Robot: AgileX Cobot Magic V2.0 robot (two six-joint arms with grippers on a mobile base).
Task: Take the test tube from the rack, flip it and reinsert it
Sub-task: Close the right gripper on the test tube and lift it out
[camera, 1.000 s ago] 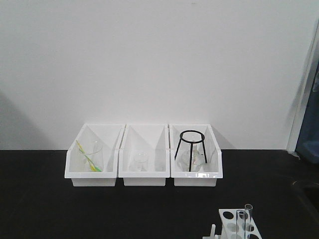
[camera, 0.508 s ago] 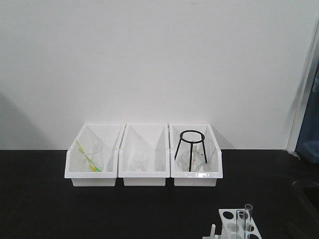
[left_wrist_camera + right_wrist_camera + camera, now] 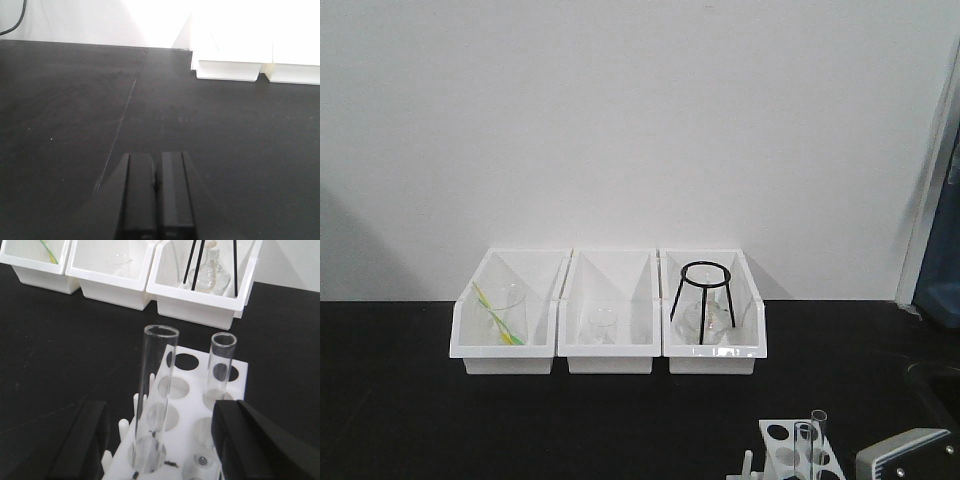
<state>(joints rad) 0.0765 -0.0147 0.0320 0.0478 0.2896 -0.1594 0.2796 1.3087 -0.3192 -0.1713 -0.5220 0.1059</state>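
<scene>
The white rack stands on the black table, at the bottom right of the front view. Two clear test tubes stand upright in it. The nearer tube sits in a front-left hole and the second tube in a hole further back right; both also show in the front view. My right gripper is open, its black fingers apart on either side of the rack, with the nearer tube between them, untouched. My left gripper is shut and empty above bare black table.
Three white bins stand in a row at the back by the wall. The left one holds a beaker with a yellow-green stick, the middle a small beaker, the right a black tripod stand. A grey part of the right arm shows at bottom right.
A grey part of the right arm has come into the bottom right of the front view, beside the rack. The rack, tubes and bins have not moved.
</scene>
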